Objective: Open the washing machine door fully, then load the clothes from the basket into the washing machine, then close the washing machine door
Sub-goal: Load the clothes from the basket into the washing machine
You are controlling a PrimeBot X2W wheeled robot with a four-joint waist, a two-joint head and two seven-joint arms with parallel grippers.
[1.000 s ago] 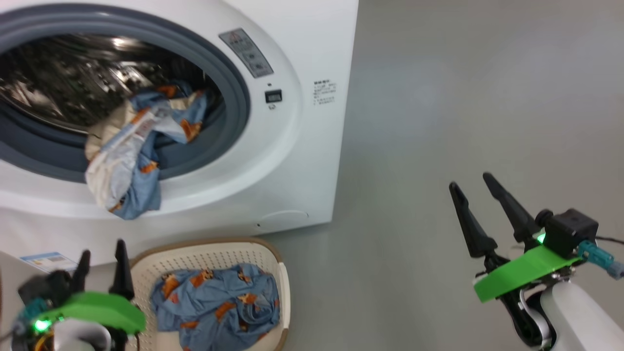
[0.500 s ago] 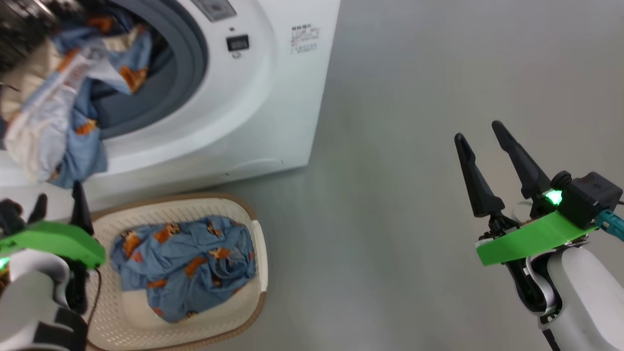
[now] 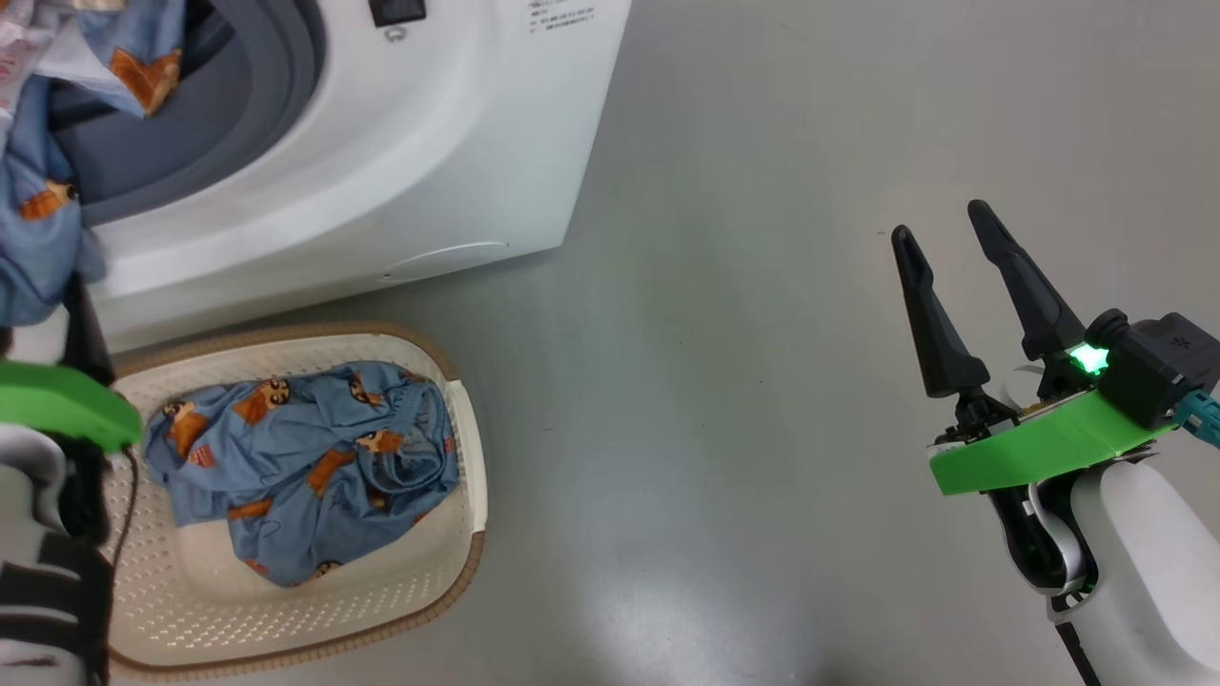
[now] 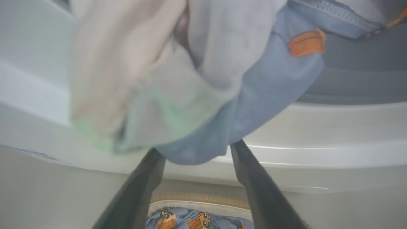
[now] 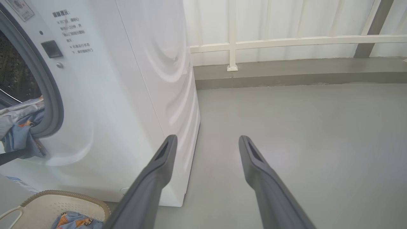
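The washing machine [image 3: 381, 171] stands at the upper left with its opening uncovered; the washing machine door is out of view. Cream and light blue clothes [image 3: 38, 238] spill over the grey gasket and hang down the front. A blue printed garment [image 3: 305, 467] lies in the basket [image 3: 467, 534] on the floor before the machine. My left gripper [image 4: 195, 152] is open above the basket's left end, its tips just under the hanging clothes [image 4: 190, 95]; one of its fingers [image 3: 84, 324] shows at the head view's left edge. My right gripper [image 3: 939, 221] is open and empty over bare floor, far right.
Grey floor [image 3: 762, 381] stretches to the right of the machine. Behind it, a low kerb and a white railing [image 5: 286, 41] run along the wall. The machine's right side panel [image 5: 165, 95] is just left of my right gripper [image 5: 207, 140].
The head camera has swung down and right, so the machine and basket have slid to the upper left of the picture. Both grippers have stayed open.
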